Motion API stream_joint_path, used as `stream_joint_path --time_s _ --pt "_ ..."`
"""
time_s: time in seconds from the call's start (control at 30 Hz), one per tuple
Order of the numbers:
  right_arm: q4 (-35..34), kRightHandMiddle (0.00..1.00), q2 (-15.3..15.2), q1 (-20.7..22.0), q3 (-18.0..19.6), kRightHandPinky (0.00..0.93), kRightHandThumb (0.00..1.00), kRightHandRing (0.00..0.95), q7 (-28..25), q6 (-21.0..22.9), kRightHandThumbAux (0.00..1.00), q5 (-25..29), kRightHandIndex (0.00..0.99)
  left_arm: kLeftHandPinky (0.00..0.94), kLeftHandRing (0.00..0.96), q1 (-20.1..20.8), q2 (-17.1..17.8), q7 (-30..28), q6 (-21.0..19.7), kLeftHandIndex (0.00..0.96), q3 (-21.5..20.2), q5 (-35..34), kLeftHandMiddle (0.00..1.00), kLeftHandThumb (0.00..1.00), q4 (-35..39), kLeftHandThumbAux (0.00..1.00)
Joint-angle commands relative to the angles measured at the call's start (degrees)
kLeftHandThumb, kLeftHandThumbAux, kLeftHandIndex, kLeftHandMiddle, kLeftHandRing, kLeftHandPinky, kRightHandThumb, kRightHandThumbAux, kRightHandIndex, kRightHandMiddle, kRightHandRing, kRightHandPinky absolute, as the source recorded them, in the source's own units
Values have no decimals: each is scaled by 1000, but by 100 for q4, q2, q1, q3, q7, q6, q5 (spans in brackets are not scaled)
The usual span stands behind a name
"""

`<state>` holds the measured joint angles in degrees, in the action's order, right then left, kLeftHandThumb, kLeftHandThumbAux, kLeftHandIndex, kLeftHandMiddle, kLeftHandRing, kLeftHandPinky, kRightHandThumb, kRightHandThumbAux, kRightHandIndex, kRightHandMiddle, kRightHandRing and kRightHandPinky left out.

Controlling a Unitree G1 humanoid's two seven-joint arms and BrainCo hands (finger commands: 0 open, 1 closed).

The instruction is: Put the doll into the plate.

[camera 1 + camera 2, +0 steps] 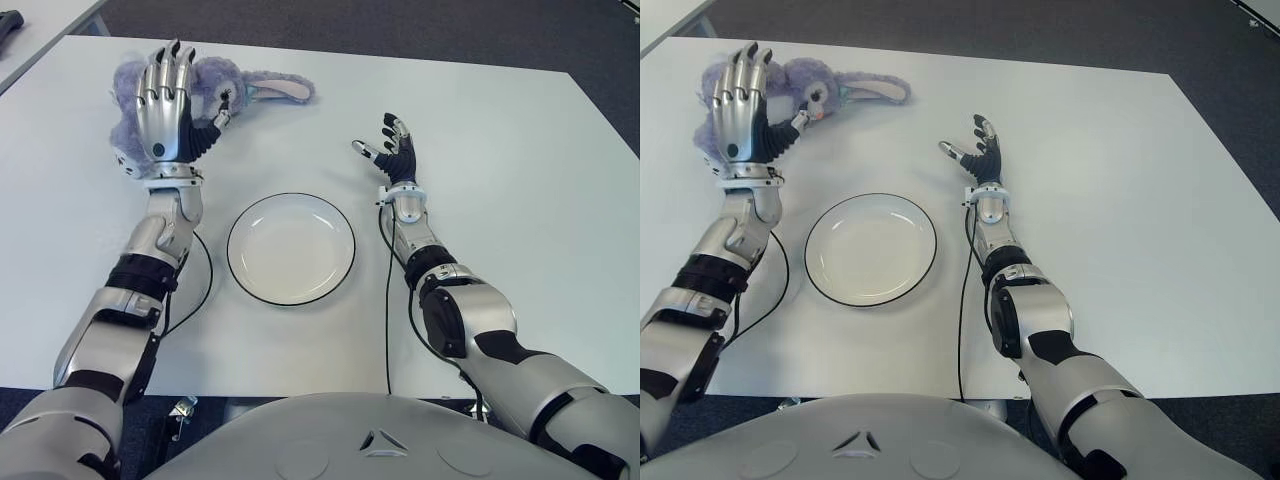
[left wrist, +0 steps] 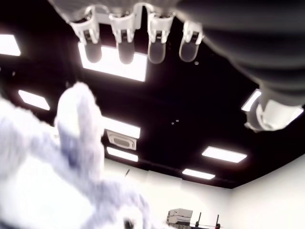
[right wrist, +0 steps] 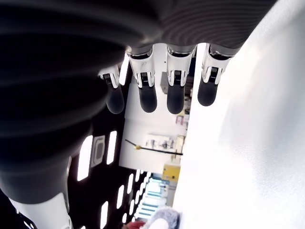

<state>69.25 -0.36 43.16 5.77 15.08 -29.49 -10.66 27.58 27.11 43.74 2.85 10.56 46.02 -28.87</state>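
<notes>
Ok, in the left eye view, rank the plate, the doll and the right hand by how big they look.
1. Doll and plate: similar spread, and the left hand covers part of the doll, so no ranking.
2. Right hand, open: clearly smallest.

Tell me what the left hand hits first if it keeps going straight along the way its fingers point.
Probably nothing in view: the left hand hovers open over the fluffy purple plush rabbit doll, fingers pointing up and toward the white table's far edge. As it travels above the plush, nothing shows in its path; height is unclear.
</notes>
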Motion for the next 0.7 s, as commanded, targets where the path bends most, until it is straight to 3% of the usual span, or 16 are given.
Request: stream_joint_path --time_s 0.03,0.7 --pt "838 118 207 -1260 18 99 45 102 -26 690 765 32 127 0 59 273 181 -341 -131 0 195 179 50 355 -310 388" --pt "841 115 200 -1254 -11 83 44 92 -11 692 767 0 126 0 55 704 326 -383 -89 0 351 154 46 357 -850 389"
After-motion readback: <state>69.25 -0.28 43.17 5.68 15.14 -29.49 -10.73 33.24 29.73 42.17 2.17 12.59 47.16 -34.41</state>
